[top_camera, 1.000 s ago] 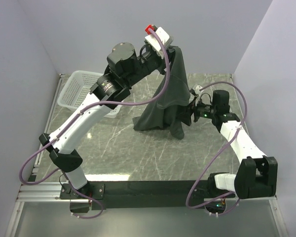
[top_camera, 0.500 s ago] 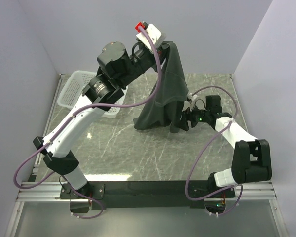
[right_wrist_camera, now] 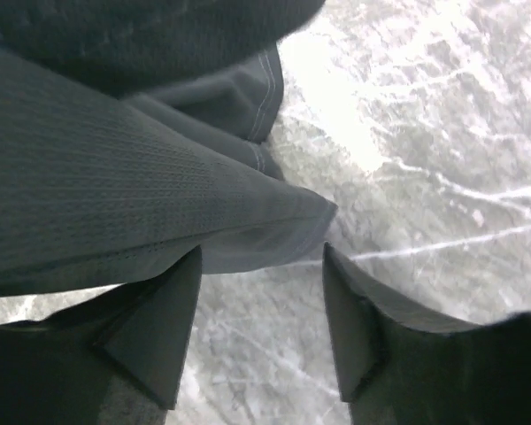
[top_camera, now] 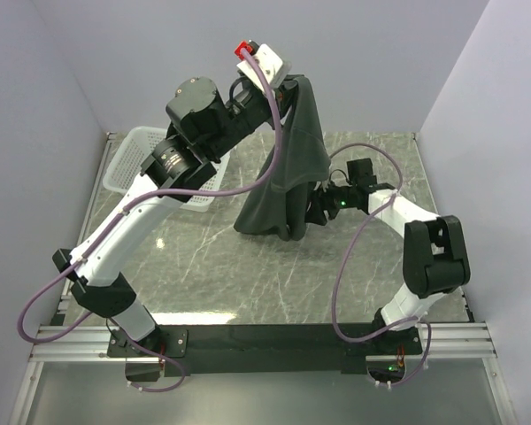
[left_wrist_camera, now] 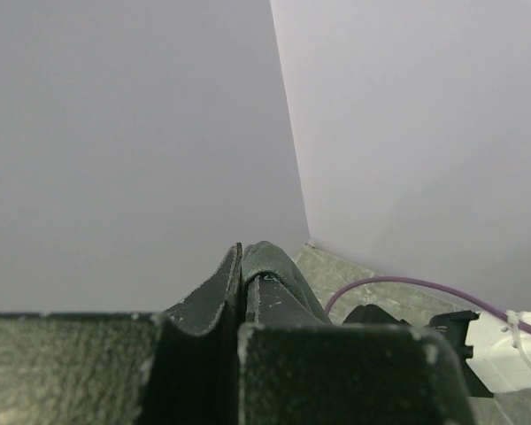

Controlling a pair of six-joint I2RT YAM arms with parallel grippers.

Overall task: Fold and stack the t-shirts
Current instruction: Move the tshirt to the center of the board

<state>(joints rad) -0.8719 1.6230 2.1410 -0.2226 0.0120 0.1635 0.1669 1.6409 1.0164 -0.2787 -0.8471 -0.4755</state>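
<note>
The dark grey-green t-shirt (top_camera: 294, 164), a soft fine-knit cloth, hangs in long folds at the upper centre from the clenched left fingers (left_wrist_camera: 205, 299), its lower end reaching the veined stone-like counter (top_camera: 248, 274), while the right fingers (right_wrist_camera: 150, 332) are closing, just beside a pointed fold.

This was a robotics lab test cell, not a home. Plain pale lilac walls (top_camera: 62, 80) boxed in a grey marble-patterned counter (top_camera: 248, 274) on the left, far and right sides. A left arm (top_camera: 115, 239) and a right arm (top_camera: 434, 257) stood on an aluminium frame (top_camera: 80, 341) at the near edge, trailing purple cables (top_camera: 339, 288). A white mesh basket (top_camera: 133, 164) sat at the far left.
</note>
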